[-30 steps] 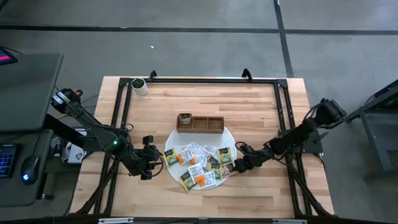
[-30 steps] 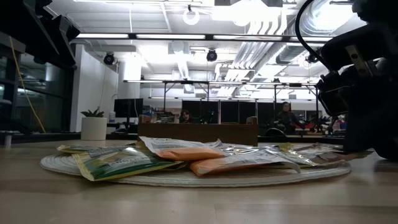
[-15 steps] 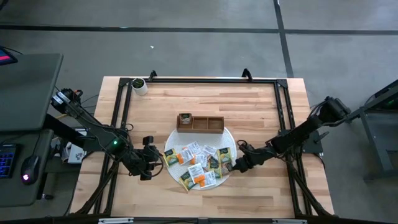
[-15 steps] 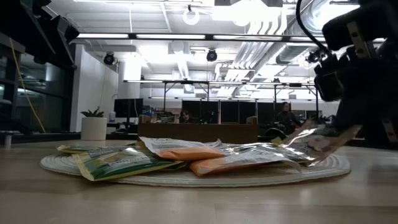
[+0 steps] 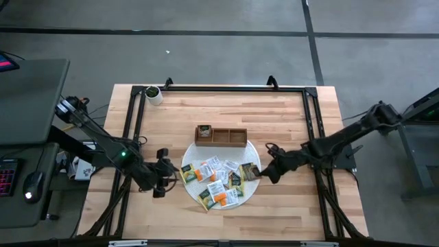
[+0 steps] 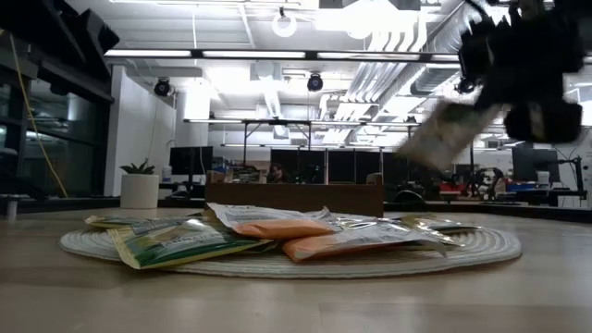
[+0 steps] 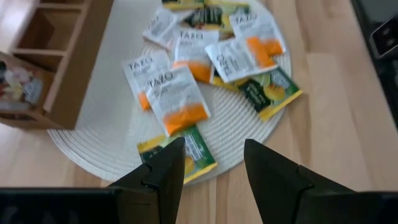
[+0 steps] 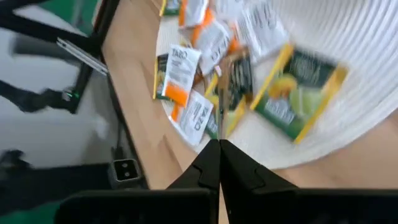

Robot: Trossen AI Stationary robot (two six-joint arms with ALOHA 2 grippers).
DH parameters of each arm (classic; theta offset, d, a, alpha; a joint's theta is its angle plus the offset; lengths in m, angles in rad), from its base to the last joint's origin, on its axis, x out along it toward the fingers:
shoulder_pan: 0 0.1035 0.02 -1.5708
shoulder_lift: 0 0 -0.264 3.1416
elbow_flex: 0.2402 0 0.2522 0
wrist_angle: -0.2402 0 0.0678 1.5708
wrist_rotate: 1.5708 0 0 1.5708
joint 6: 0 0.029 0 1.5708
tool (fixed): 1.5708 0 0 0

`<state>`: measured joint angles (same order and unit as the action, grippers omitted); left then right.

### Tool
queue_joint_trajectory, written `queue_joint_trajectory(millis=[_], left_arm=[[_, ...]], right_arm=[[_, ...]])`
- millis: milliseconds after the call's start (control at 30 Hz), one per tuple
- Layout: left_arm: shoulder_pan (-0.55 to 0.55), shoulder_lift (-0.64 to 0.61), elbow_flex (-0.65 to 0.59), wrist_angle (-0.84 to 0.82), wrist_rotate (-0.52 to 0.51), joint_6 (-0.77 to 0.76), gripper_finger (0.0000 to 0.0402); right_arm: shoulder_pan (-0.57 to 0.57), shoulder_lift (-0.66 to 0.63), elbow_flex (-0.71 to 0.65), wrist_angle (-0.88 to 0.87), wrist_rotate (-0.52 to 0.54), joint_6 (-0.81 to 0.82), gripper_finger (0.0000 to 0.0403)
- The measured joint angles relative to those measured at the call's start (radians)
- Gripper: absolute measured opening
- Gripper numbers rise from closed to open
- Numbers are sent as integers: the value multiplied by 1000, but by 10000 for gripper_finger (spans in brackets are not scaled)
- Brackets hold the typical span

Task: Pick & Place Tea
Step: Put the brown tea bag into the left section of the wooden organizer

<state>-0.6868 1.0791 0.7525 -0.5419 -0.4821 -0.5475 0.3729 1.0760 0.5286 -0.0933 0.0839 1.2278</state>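
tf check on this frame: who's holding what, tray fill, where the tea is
1. The right gripper holds a tea packet in the air above the mat. True.
2. The left gripper is shut on a packet. False: it is open and empty, at the mat's left edge.
3. All three compartments of the wooden tray are empty. False: the left-end compartment has something in it; the other two look empty.
4. The other tea packets lie on the mat. True.
5. The small potted plant stands on the mat. False: it stands at the table's far left corner.
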Motion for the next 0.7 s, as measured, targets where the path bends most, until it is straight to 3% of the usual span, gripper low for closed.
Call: queue_joint_trajectory(millis=[233, 433, 700], left_arm=[[43, -100, 0, 6, 21, 73, 162], [217, -166, 24, 42, 152, 224, 162], [460, -160, 166, 41, 353, 449, 162]], right_arm=[[-126, 36, 354, -455, -67, -396, 0], [-213, 163, 651, -716, -90, -669, 0], [-290, 433, 1022, -961, -159, -931, 0]])
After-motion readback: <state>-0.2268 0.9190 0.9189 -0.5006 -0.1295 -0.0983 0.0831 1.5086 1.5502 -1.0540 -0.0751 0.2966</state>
